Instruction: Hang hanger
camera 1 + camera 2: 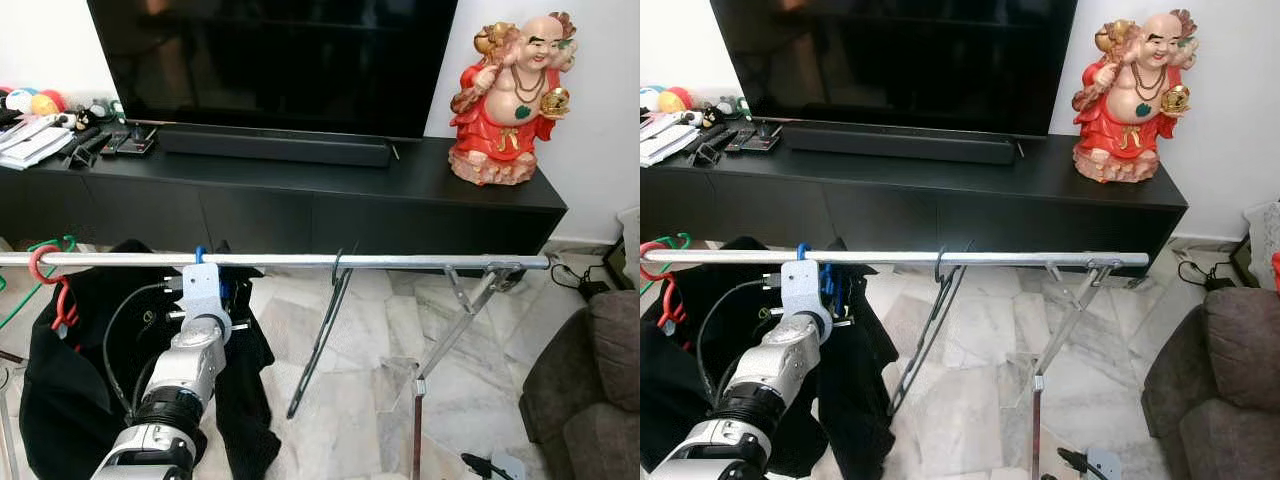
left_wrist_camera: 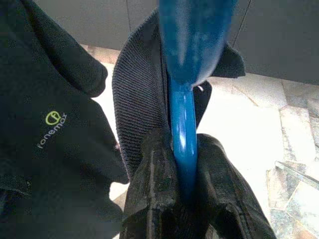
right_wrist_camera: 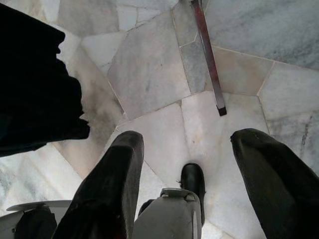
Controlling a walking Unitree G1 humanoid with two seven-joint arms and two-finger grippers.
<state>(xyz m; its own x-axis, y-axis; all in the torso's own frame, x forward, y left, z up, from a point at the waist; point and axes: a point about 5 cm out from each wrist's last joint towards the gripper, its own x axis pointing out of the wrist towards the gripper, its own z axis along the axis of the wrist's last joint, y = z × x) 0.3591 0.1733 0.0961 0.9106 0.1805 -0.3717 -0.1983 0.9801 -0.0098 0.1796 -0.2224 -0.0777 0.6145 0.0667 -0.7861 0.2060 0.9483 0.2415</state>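
Silver left arm (image 1: 180, 385) nearest, reaching up from below toward the rail (image 1: 300, 260). Left gripper (image 2: 182, 199) clamped tight on the blue hanger (image 2: 184, 134), both black fingers (image 2: 149, 199) pressed against its stem just under the hook. Blue hook (image 1: 199, 254) looped over the rail right above the wrist, so hanger sitting on the bar with the hold not yet let go. Black shirt (image 1: 70, 380) draped from that hanger, hanging down on both sides of the arm, with a small green logo (image 2: 54, 119) on the cloth in the left wrist view.

Right gripper (image 3: 187, 164) hanging low over the marble floor (image 3: 154, 74), fingers spread wide apart, nothing between them; foot of the rack leg (image 3: 219, 107) on the tiles beyond.

Along the rail: red hanger hook (image 1: 40, 265) and a green one (image 1: 55, 243) near the left end, a bare dark hanger (image 1: 325, 330) dangling tilted near the middle, well apart from the blue one. Metal brace (image 1: 470, 300) at the right end, slanting down to an upright post (image 1: 417, 420).

Brown sofa (image 1: 595, 390) at the right edge. Farther back, long black cabinet (image 1: 300, 210) against the wall, carrying a soundbar (image 1: 275, 145), remotes (image 1: 105, 142), papers (image 1: 30, 140), and a red laughing Buddha statue (image 1: 510, 100) on the right end. Large dark television (image 1: 270, 55) behind the soundbar.
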